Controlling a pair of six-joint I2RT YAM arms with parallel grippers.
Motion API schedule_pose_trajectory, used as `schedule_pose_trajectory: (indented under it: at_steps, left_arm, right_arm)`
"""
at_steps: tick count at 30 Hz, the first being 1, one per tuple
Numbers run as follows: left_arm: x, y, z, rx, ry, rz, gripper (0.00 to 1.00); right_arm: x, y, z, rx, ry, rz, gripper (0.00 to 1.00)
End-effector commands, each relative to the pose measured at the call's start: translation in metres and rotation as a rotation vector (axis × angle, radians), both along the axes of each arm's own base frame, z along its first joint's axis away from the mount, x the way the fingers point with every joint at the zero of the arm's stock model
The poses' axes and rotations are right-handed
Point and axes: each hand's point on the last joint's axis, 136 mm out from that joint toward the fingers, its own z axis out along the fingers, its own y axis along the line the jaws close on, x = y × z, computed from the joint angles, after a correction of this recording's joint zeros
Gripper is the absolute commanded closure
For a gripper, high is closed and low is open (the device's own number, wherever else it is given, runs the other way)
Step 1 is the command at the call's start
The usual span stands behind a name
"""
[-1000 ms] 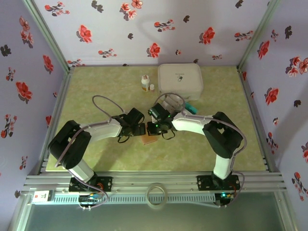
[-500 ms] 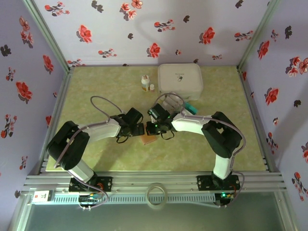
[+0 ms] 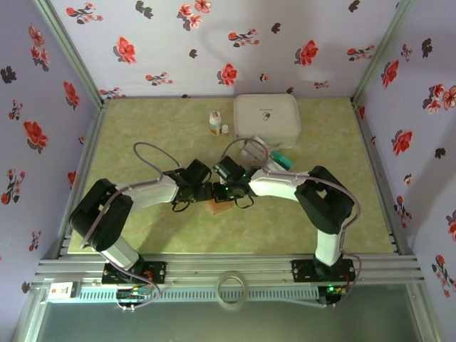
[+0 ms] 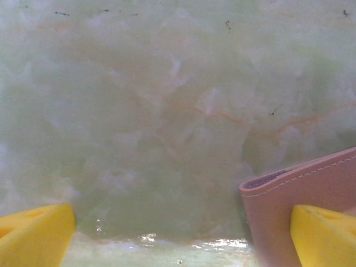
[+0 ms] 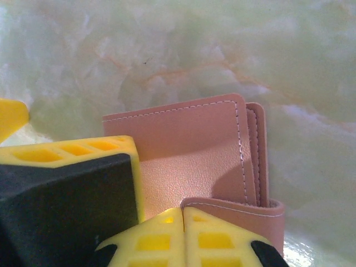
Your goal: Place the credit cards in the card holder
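The table (image 3: 142, 135) has a glossy, pale green marbled top with faint orange veins. The card holder (image 3: 219, 207) lies flat near the table's middle, somewhat toward the near edge. It is a folded wallet of smooth pinkish-brown leather-like material with rounded corners and pale stitching along its edges, and its stacked flaps show at one side in the right wrist view. The left tool (image 4: 178, 240) is released, with its jaws spread wide. One blocky yellow fingertip sits over the card holder's corner and the other stands over bare table, well apart from it. The right tool (image 5: 182, 217) is clenched. Its ribbed yellow fingertips meet with nothing seen between them, right at the card holder's folded flap. Whether they press on it cannot be told. Some pale packs and a small teal one lie just in front of the white box (image 3: 266, 120). No loose credit cards can be made out. The box is a rounded square of smooth plastic at the far edge. Two small white bottles (image 3: 214, 122) stand beside its left side.
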Motion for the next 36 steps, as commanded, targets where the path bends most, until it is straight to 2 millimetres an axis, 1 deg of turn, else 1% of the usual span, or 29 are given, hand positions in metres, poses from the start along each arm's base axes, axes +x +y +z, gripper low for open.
schedule_pose_trajectory:
  at_steps: [1,5,8,14,19,25,29,30,33,36]
  left_arm:
    - [-0.016,0.03,-0.013,0.066,0.088,0.054,0.0]
    - [-0.011,0.034,-0.004,0.041,0.075,0.069,0.0]
    - [-0.01,0.036,-0.004,0.04,0.079,0.071,0.0]
    - [-0.012,0.042,-0.005,0.039,0.083,0.089,0.0]
    - [-0.011,0.049,-0.003,0.026,0.079,0.106,0.0]
    - [-0.006,0.057,0.001,-0.003,0.077,0.127,0.0]
    - [-0.003,0.062,0.007,-0.021,0.07,0.136,0.0]
    - [-0.003,0.063,0.008,-0.024,0.068,0.136,0.0]
    - [-0.002,0.066,0.012,-0.032,0.059,0.133,0.0]
    - [0.0,0.065,0.017,-0.039,0.043,0.118,0.0]
  right_arm:
    - [-0.041,-0.049,-0.067,-0.253,0.135,0.02,1.0]
    - [-0.044,-0.053,-0.071,-0.26,0.145,0.011,1.0]
    - [-0.042,-0.052,-0.069,-0.254,0.142,0.007,1.0]
    - [-0.04,-0.044,-0.062,-0.226,0.142,0.006,0.83]
    - [-0.033,-0.032,-0.046,-0.189,0.125,0.009,0.74]
    - [-0.019,-0.015,-0.015,-0.151,0.083,0.023,0.67]
    - [-0.009,-0.008,0.012,-0.118,0.041,0.018,0.64]
    - [-0.006,-0.008,0.018,-0.109,0.034,0.014,0.64]
    - [-0.001,-0.011,0.046,-0.071,-0.006,0.0,0.63]
    - [0.006,-0.022,0.08,-0.027,-0.067,-0.032,0.6]
